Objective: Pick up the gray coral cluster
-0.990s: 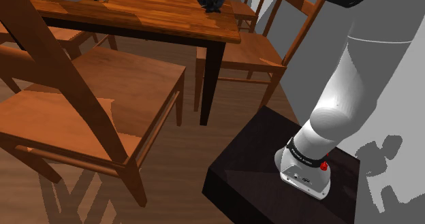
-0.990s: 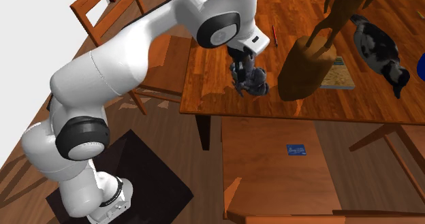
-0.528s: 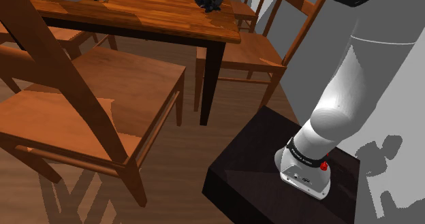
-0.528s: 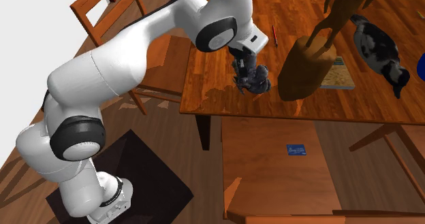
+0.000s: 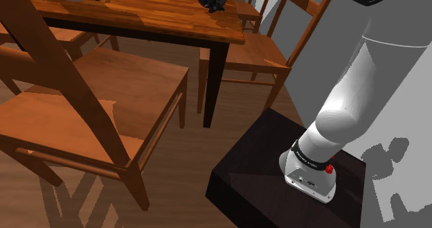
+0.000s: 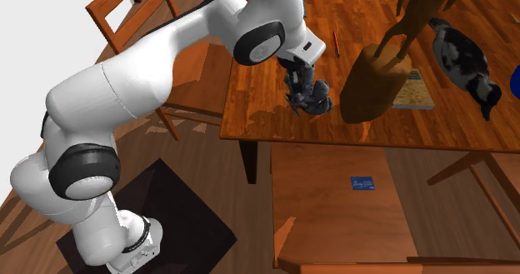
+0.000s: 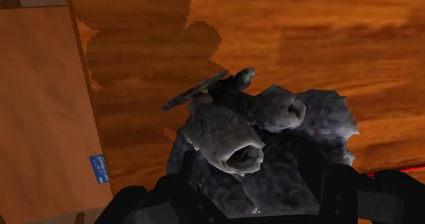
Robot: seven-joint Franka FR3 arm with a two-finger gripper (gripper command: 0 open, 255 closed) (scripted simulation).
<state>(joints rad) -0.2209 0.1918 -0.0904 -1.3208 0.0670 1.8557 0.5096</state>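
Gray coral cluster [image 6: 312, 99] clasped in the end effector [image 6: 297, 82], low over the worktop [image 6: 267, 127] by its near edge.
The fingers [image 7: 178, 195] bear on lumpy, uneven knobs, so contact is probably patchy. The cluster could twist or slip free, and this close to the edge it might tumble onto the chair [image 6: 333, 193] below.

It looked like a home's dining room: a wooden table [image 5: 152, 15] with dark legs stood on a wood-plank floor [image 5: 183, 157], with matching wooden chairs [image 5: 131, 81] drawn up around its sides.
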